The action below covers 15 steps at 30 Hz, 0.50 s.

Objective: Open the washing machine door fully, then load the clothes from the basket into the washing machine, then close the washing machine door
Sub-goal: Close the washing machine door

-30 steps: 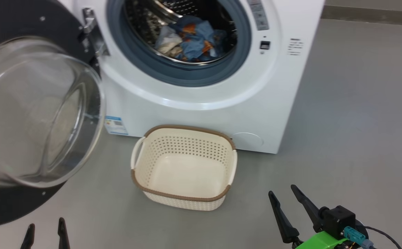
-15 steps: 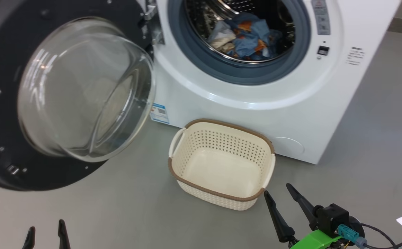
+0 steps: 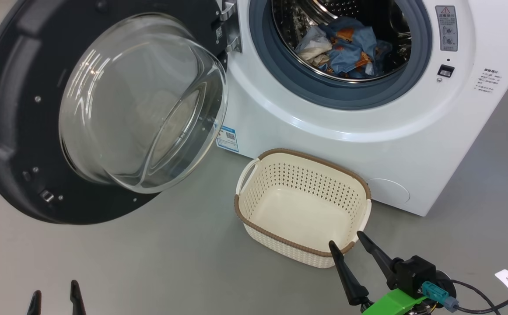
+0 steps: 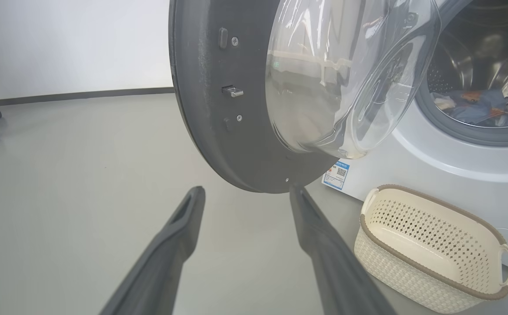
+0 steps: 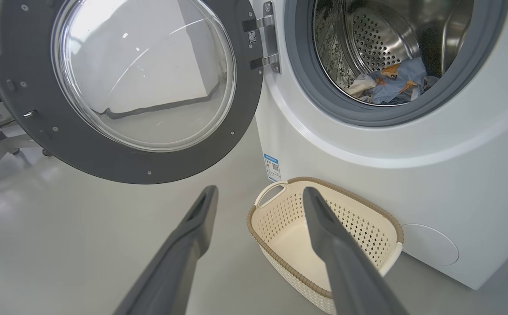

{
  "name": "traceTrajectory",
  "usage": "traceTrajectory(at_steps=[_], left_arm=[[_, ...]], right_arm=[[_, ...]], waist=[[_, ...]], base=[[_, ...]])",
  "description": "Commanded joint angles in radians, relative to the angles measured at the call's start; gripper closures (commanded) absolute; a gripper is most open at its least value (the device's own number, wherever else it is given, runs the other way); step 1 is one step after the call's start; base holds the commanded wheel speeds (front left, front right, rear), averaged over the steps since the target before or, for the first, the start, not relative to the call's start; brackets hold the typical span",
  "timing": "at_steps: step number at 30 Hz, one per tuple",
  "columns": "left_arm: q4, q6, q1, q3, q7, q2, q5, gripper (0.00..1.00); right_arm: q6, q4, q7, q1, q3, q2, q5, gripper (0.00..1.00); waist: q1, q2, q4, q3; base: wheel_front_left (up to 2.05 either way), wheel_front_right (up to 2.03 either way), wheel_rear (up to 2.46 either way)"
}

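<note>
1. Our head camera has swung left since a second ago, so the whole scene has slid toward 3 o'clock. The washing machine door (image 3: pixel 17 131) now shows all but its top at 9 o'clock, and the things themselves have not shifted.
2. That door stands swung wide on its hinge (image 3: pixel 229 26), with the glass bowl (image 3: pixel 140 100) bulging toward us, so the opening is left free for loading.
3. We see the clothes (image 3: pixel 345 48) heaped low in the drum of the washing machine (image 3: pixel 324 144), at 1 o'clock.
4. The basket (image 3: pixel 299 186) sits empty on the floor (image 3: pixel 148 262) just in front of the machine, at 5 o'clock; we judge it was put near to keep each carry short.
5. Our left gripper (image 3: pixel 54 291), at 7 o'clock, has its fingers spread wide and holds nothing. In its wrist view they point at the door's lower rim, apart from it.
6. Our right gripper (image 3: pixel 345 239), at 5 o'clock, is just as wide and empty, with its tips near the basket's front rim.
7. We judge the loading done and only the closing left. The left arm looks better placed to get behind the door's edge at 9 o'clock.
</note>
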Motion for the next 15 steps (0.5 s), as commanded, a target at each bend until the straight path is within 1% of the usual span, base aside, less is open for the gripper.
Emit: traceTrajectory(at_steps=[1,7,15], left_arm=[[-0.021,0.007,-0.021,0.033,-0.006,0.009,-0.006,0.00],[-0.026,0.016,-0.019,0.037,-0.006,0.009,-0.010,0.00],[-0.035,0.016,-0.024,0.038,-0.006,0.009,-0.010,0.00]], right_arm=[[0.002,-0.019,-0.005,-0.039,0.029,0.002,0.000,0.00],[0.002,-0.008,-0.005,-0.056,0.035,0.002,0.000,0.00],[0.002,-0.002,-0.005,-0.063,0.036,0.002,0.003,0.00]], waist=[[0.0000,0.0000,0.002,0.003],[0.0000,0.0000,0.005,0.011],[0.0000,0.0000,0.005,0.014]], base=[[0.00,0.00,0.00],[0.00,0.00,0.00],[0.00,0.00,0.00]])
